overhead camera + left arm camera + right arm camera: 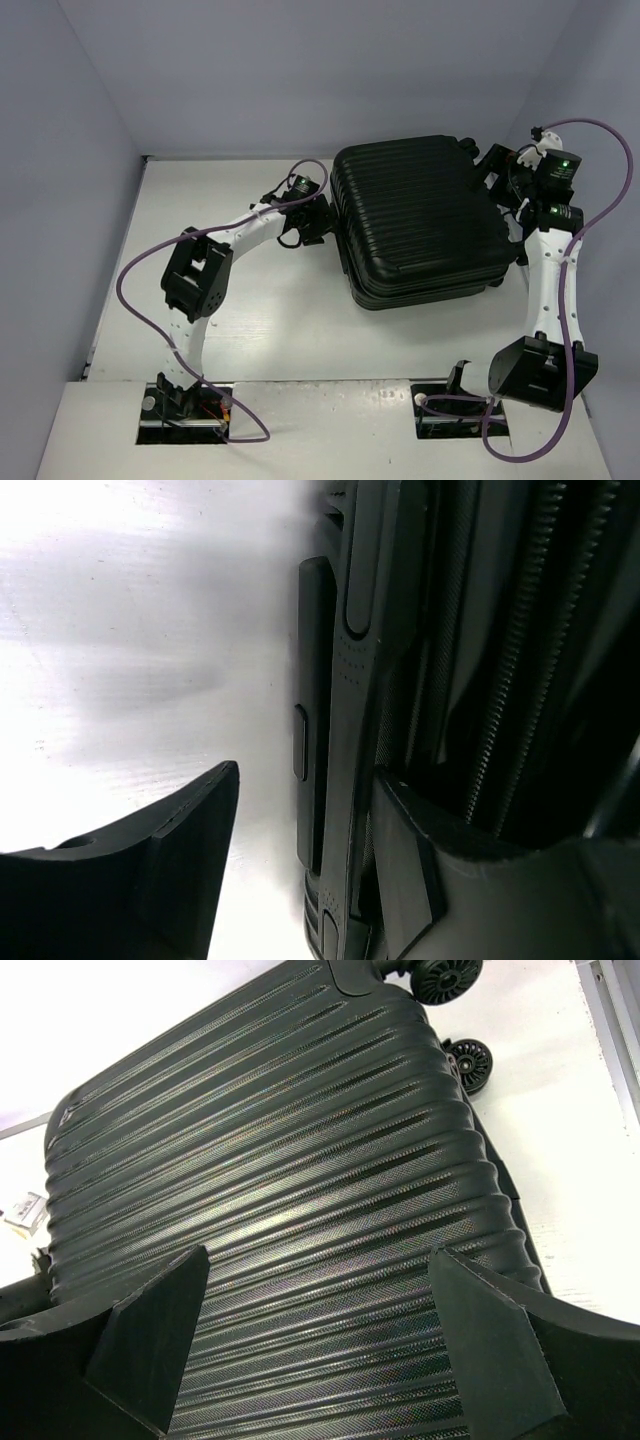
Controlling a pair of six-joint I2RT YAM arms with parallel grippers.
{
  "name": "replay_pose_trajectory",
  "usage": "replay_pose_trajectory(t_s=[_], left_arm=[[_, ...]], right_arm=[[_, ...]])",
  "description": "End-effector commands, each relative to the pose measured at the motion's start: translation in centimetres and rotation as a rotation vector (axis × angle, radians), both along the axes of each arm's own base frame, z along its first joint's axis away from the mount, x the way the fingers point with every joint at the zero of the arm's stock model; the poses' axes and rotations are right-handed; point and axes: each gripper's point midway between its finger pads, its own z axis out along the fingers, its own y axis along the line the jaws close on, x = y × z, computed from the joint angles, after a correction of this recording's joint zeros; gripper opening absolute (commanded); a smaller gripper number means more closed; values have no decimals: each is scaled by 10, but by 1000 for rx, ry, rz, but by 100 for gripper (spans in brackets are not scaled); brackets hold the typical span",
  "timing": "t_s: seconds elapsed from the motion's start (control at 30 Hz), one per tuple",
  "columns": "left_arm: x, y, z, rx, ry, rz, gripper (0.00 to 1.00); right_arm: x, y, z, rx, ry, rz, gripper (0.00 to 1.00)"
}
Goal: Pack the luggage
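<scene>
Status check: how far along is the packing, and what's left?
Done: the luggage lies flat and shut; what's inside is hidden. In hand: the left pincer straddles the side handle with a gap, not gripping; the right pincer hangs open over the ribbed top. Left: probably zipping, since I cannot tell whether the zipper is closed.

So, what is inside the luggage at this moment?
Nothing inside can be seen. The luggage lies flat on the table, ribbed shell up, one half upon the other, so any contents are covered. Only its outer shell and side edge show.
</scene>
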Motion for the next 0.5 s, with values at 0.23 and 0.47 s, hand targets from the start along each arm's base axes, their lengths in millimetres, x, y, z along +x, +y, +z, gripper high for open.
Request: replay_pose_trajectory(t_s=[0.23, 0.47], left_arm=[[17, -36, 24, -125, -64, -31, 29], [19, -23, 15, -117, -40, -1, 0]], right_arm=[[-2, 5, 8, -18, -63, 29, 89], [-4, 7, 8, -19, -65, 32, 89]])
